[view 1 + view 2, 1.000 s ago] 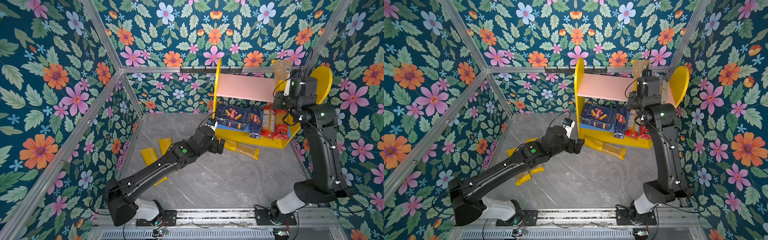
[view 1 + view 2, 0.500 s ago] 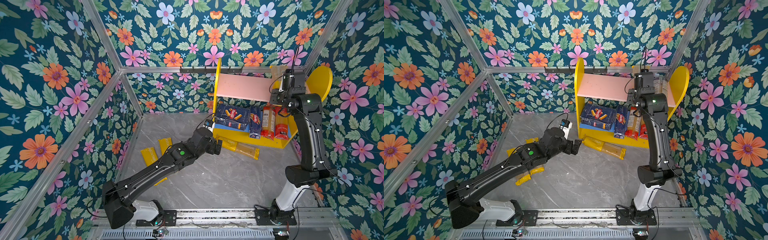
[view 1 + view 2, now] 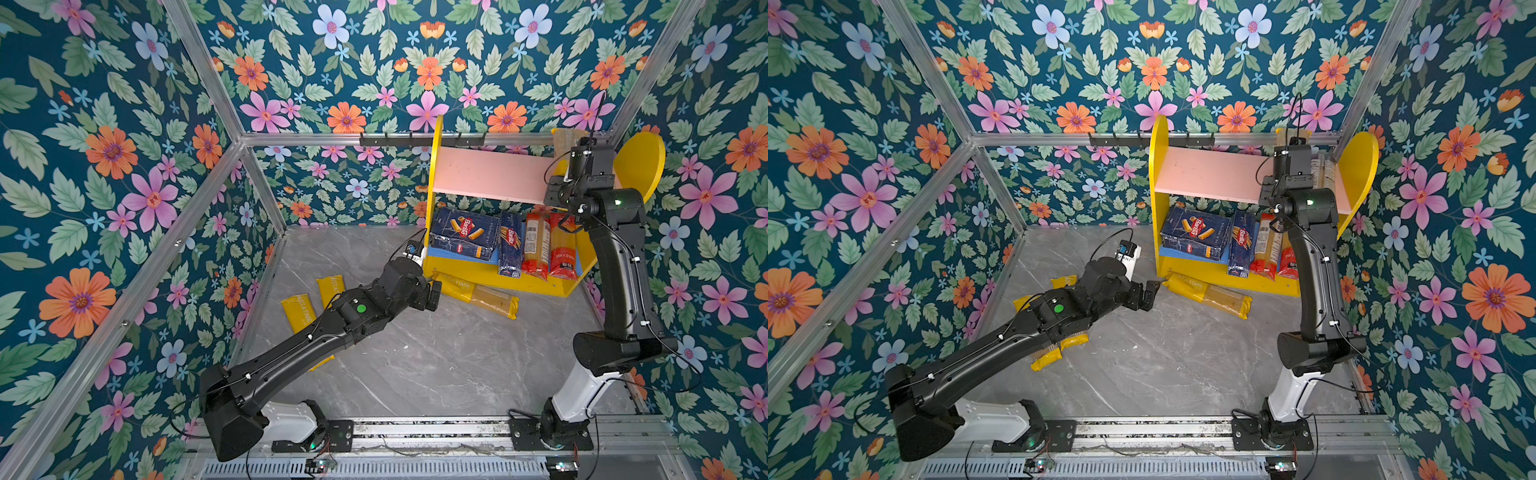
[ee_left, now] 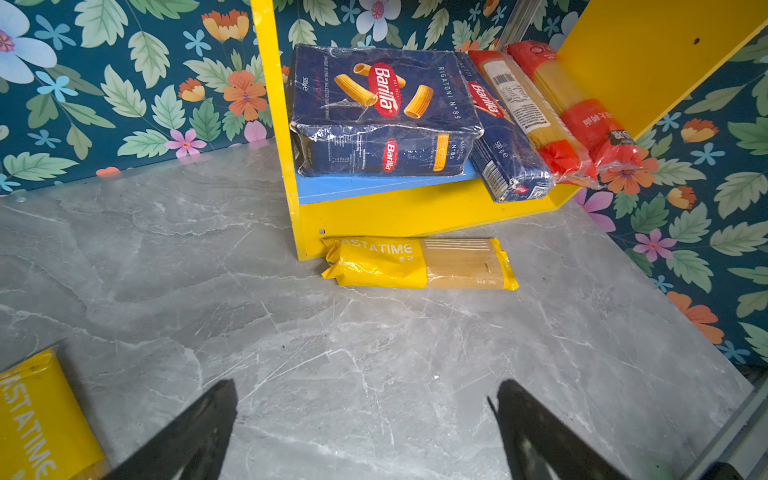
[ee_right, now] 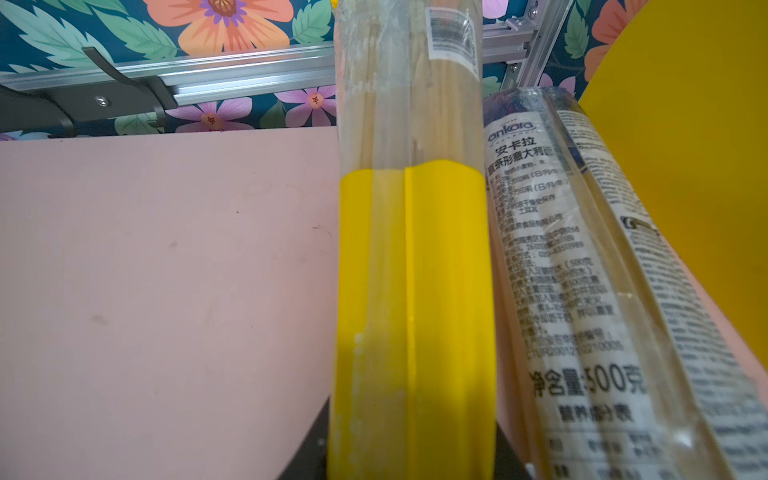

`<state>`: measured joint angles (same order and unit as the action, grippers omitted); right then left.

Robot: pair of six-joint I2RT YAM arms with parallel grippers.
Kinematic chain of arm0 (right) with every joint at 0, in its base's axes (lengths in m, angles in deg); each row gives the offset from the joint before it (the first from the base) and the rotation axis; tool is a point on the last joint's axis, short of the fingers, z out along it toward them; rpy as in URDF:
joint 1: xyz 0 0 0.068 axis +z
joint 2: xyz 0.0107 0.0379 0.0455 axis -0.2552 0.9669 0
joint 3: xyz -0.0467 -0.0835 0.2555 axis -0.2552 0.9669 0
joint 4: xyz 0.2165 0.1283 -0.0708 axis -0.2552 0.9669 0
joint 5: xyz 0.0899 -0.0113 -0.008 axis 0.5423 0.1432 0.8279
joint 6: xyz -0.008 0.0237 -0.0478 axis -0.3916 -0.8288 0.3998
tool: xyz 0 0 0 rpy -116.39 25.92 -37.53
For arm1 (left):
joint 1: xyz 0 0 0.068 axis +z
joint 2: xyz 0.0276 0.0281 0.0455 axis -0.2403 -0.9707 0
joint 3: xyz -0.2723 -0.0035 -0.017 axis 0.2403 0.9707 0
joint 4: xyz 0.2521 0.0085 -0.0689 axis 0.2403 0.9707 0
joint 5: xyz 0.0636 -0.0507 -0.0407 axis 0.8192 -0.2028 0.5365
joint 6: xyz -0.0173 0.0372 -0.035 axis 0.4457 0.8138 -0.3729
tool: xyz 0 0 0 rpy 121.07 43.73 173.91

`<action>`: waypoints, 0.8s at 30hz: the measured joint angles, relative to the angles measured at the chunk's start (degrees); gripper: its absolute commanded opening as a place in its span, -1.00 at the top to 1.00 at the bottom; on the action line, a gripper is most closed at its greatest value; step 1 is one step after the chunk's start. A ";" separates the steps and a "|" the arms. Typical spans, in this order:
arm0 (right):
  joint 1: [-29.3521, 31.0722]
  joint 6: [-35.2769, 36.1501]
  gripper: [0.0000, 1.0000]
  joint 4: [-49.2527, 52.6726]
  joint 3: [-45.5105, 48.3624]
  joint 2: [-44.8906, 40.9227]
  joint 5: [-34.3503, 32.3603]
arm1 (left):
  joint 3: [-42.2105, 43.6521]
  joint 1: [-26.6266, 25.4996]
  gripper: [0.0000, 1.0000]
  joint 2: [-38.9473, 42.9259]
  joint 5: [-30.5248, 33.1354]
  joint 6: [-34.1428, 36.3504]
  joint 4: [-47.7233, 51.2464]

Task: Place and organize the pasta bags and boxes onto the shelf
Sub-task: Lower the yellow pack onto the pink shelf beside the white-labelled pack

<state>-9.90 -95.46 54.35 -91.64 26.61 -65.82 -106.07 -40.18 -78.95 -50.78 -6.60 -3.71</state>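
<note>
We see the yellow-banded bag (image 5: 411, 249) over the shelf's (image 3: 642, 166) pink upper board (image 5: 166, 270). Its long axis runs front to back, clear end toward the rear wall, just beside a white-labelled bag (image 5: 582, 291). Both top views hide most of it behind the right arm; the right wrist view shows the right gripper (image 5: 409, 457) clamped on it. The left gripper (image 4: 365, 388) hangs spread wide, empty, near a yellow floor bag (image 4: 419, 264).

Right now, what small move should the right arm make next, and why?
Probably ease the yellow-ended bag down onto the pink board. The right gripper is shut on it over that board, alongside the white-label bag already there; whether it touches the board, I cannot tell.
</note>
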 measured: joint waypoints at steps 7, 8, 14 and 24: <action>-0.07 -0.33 0.44 -1.14 2.34 -1.53 0.07 | 0.44 0.04 -0.99 0.24 0.33 -0.02 0.02; -0.09 -0.42 0.34 -1.11 2.82 -1.97 0.07 | 0.57 0.04 -0.99 0.31 0.35 -0.02 0.04; -0.09 -0.96 -0.90 0.20 4.07 -4.15 1.20 | 1.22 0.04 -0.99 1.18 0.57 -0.07 0.13; 0.22 -0.76 -0.99 -1.86 4.52 -9.86 6.29 | 3.23 0.04 -0.98 3.54 0.52 -0.28 0.11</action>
<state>-9.68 -96.23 52.49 -87.11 16.76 -59.52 -102.84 -40.14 -75.41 -50.26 -6.89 -3.60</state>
